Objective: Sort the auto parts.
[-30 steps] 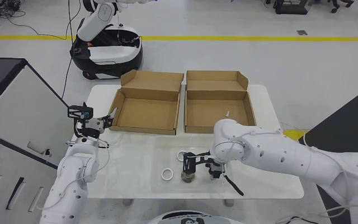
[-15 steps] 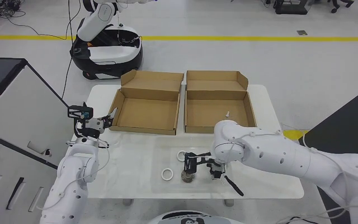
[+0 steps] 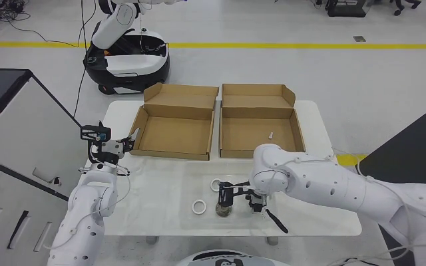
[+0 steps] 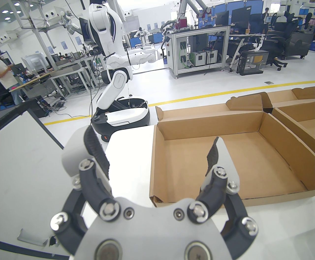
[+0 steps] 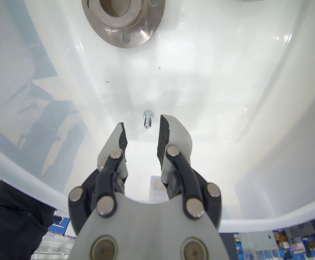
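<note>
Lined up to pick a bolt [image 5: 147,119]; not yet grasped.
Hovered low over the table [image 5: 221,73] with the right gripper [image 5: 142,121] parted, flange [image 5: 123,22] well ahead, bolt lying loose between the fingertips, untouched; likely called for a slight advance, then a squeeze.

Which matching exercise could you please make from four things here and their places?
Things: 1 bolt; 2 flange; 3 left tool; 4 white part.
Places: A inside the right box; B open, beside the left box; C between the jaws of the open right tool; D next to a ring.
Pairs: 1-C, 2-D, 3-B, 4-A.
</note>
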Controlling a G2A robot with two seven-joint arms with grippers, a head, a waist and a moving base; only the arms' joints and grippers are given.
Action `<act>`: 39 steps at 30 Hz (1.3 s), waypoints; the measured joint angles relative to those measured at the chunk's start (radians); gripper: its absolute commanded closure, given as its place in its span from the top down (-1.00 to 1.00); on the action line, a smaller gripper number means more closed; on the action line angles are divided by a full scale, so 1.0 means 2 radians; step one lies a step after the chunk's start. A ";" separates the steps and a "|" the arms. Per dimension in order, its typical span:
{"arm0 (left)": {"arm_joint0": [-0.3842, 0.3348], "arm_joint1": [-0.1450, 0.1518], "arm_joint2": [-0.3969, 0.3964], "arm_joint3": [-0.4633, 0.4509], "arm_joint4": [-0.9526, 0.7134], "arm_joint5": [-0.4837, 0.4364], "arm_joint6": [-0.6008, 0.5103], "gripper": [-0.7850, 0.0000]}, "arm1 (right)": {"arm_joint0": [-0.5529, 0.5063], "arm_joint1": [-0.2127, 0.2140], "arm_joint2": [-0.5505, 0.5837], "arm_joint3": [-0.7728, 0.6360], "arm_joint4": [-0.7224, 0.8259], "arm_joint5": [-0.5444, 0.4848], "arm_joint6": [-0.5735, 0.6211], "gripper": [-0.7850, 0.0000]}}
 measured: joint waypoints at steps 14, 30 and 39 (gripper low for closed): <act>0.000 0.000 0.000 0.000 0.000 0.000 0.000 1.00 | -0.002 -0.010 0.000 0.017 -0.004 0.000 0.000 -0.33; 0.000 0.000 0.000 0.000 0.000 0.000 0.000 1.00 | 0.000 -0.014 0.000 0.026 0.001 0.000 0.000 -0.55; 0.000 0.000 0.000 0.000 0.000 0.000 0.000 1.00 | -0.004 -0.014 0.000 0.024 0.001 0.000 0.000 -1.00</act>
